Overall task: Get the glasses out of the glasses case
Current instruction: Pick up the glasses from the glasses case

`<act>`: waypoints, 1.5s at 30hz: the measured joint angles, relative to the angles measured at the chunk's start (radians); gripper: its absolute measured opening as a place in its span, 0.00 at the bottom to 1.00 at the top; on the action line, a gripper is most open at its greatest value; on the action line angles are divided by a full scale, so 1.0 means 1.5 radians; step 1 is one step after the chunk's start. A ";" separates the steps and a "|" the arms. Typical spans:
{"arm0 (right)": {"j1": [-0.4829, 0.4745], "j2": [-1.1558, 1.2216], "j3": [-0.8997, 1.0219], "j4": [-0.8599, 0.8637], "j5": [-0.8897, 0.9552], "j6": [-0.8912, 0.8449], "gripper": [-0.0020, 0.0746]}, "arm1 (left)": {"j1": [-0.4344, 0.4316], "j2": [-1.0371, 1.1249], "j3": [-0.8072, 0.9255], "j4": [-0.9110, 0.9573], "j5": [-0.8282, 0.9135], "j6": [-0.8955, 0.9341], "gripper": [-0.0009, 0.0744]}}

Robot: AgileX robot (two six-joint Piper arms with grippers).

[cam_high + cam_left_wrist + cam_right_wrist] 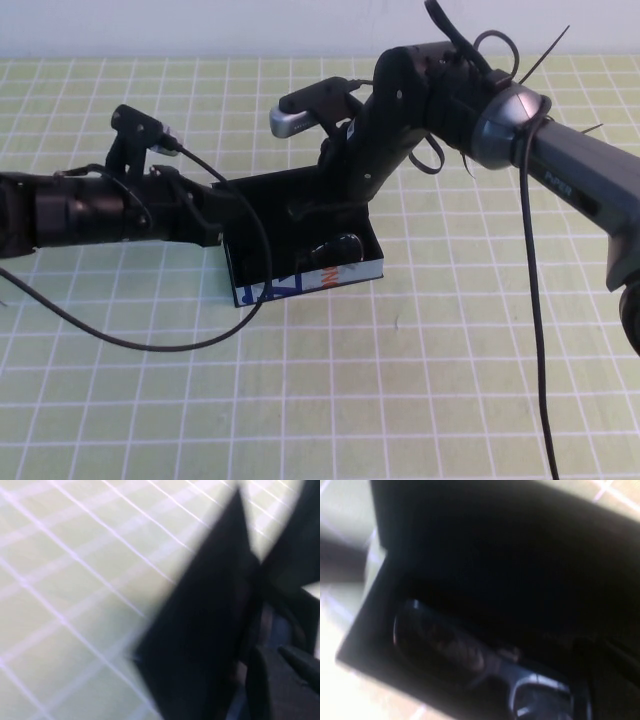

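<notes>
While the lid stands raised at the back, the black rectangular glasses case point(300, 255) with its blue, white and orange printed front strip sits open at the table's centre. Item one: black thick-framed plastic glasses point(470, 665) with dark squarish lenses, lying inside the case along its front wall, not yet lifted.

Item two: left gripper point(212, 222), reaching in from nine o'clock, pressed against the case's left end; its jaws are clenched. It is moving, not steadying the box.

Item three: right gripper point(318, 210), descending from two o'clock into the case interior, just behind the glasses; whether its jaws are released or clenched cannot be told.

Step in hand, by judgement: the reach into the opened case, before the grasp. Next move calls for opening the right jaws if they are not already released, then closing on the frame near the bridge and raising it clear of the front wall without dragging the box.

Surface: pale green mat point(420, 400) ruled in white squares; plain white wall point(200, 25) at twelve o'clock.
</notes>
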 joint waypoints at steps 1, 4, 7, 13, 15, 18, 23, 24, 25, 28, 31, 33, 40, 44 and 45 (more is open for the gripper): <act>0.000 0.000 0.000 0.002 0.009 -0.015 0.01 | 0.000 0.003 0.000 -0.030 -0.010 0.015 0.01; -0.002 0.000 0.000 0.014 0.038 -0.087 0.01 | 0.001 0.022 0.000 -0.070 -0.018 0.038 0.01; -0.001 0.000 0.000 0.036 0.073 -0.187 0.01 | 0.001 0.046 -0.006 -0.077 -0.022 0.041 0.01; -0.001 -0.001 -0.003 0.101 0.145 -0.413 0.01 | 0.001 0.067 -0.020 -0.081 -0.026 0.038 0.01; -0.001 -0.001 -0.005 0.118 0.154 -0.493 0.05 | 0.001 0.069 -0.026 -0.082 -0.029 0.033 0.01; -0.001 -0.002 -0.006 0.129 0.158 -0.568 0.15 | 0.001 0.069 -0.033 -0.083 -0.030 0.026 0.01; -0.001 -0.002 -0.006 0.125 0.156 -0.649 0.36 | 0.001 0.077 -0.033 -0.084 -0.032 0.023 0.01; -0.001 -0.002 -0.006 0.123 0.153 -0.666 0.38 | 0.001 0.081 -0.033 -0.084 -0.033 0.020 0.01; -0.001 -0.002 -0.006 0.123 0.148 -0.678 0.39 | 0.001 0.083 -0.033 -0.084 -0.033 0.019 0.01; -0.001 -0.002 -0.006 0.122 0.125 -0.711 0.41 | 0.001 0.090 -0.033 -0.087 -0.033 0.014 0.01; -0.001 -0.002 -0.006 0.121 0.099 -0.741 0.41 | 0.001 0.091 -0.033 -0.087 -0.033 0.013 0.01; -0.001 -0.002 -0.006 0.117 0.092 -0.758 0.41 | 0.001 0.091 -0.033 -0.087 -0.033 0.013 0.01; 0.002 0.003 -0.006 0.109 0.082 -0.772 0.41 | 0.001 0.091 -0.033 -0.087 -0.033 0.008 0.01; 0.002 0.013 -0.006 0.109 0.072 -0.775 0.41 | 0.001 0.091 -0.033 -0.087 -0.033 -0.002 0.01; 0.002 0.015 -0.006 0.108 0.070 -0.775 0.41 | 0.001 0.091 -0.033 -0.087 -0.033 -0.003 0.01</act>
